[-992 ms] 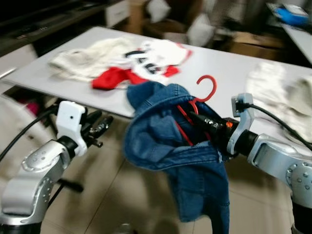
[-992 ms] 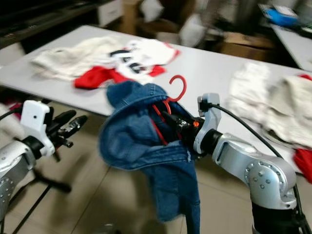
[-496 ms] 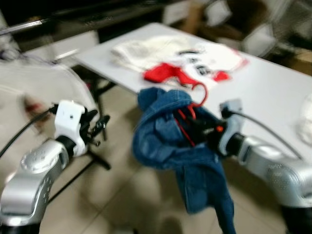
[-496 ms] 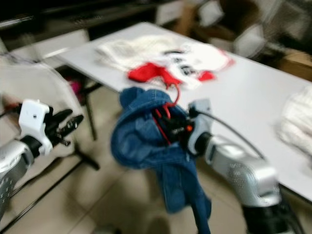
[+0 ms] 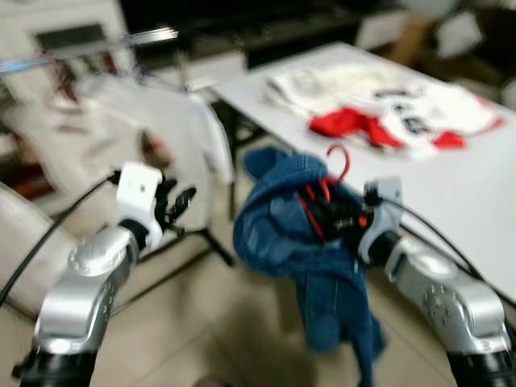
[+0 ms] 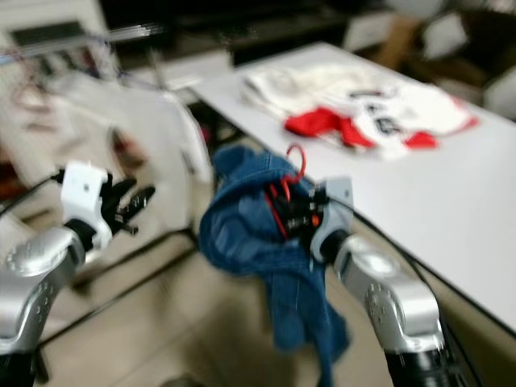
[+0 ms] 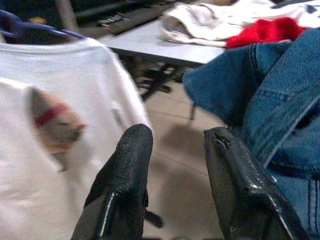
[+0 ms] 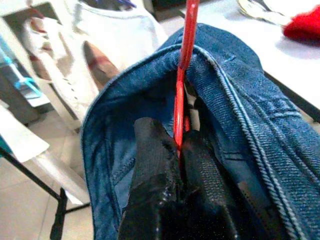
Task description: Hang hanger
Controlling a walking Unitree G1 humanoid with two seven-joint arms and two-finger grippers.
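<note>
Hanger point(image 8: 186, 65) pinched in right pincer point(image 8: 179, 150), denim jacket point(image 5: 298, 234) draped.

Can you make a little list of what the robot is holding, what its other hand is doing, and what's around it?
holding: right gripper shut on red hanger
on the hanger: blue denim jacket, hanging down
other hand: left gripper open, holding nothing
ahead on the left: white T-shirt hanging on a rack
on the right: white table with red and white clothes
picture: blurry

Hung white shirt point(image 5: 173, 121) and table point(image 5: 476, 185) flank open floor point(image 5: 201, 322).
</note>
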